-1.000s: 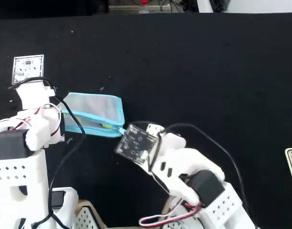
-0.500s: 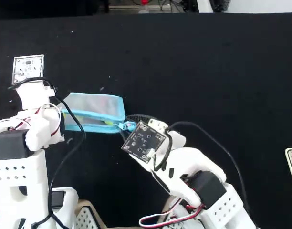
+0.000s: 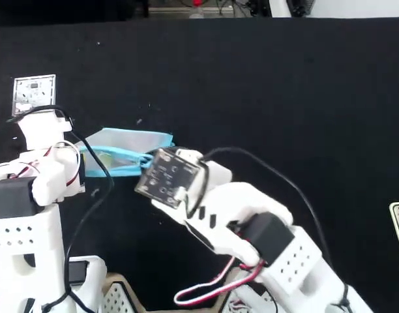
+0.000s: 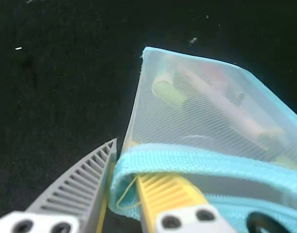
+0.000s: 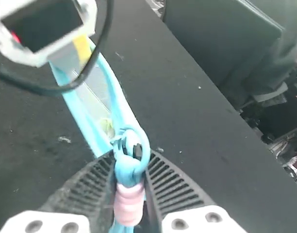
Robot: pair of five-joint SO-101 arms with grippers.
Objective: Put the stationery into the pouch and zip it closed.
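High view: a black bench (image 3: 284,98) carries a small mesh pouch (image 3: 131,140) with light blue trim, lying left of centre. The white left arm (image 3: 43,176) stands at the pouch's left end. The white right arm (image 3: 238,222) comes in from the lower right, and its wrist covers the pouch's right end.

Left wrist view: the left hand (image 4: 125,162) is closed on one end of the pouch. It pinches the blue zipper band between a grey ribbed finger and a yellow one. The stationery (image 4: 221,107) lies inside, behind the translucent mesh: a long pale pen-like piece with pink on it, and a short green piece beside it. The pouch's far corner rests over the bench.

Right wrist view: the right hand (image 5: 130,160) is clamped shut on the zipper pull (image 5: 131,145), a light blue cord loop at the pouch's end. A pink bead (image 5: 128,201) on the cord sits between the two dark ribbed fingers. From there the pouch stretches away in a narrow strip to the left hand, whose yellow finger grips the far end. How far the zipper is drawn cannot be made out.
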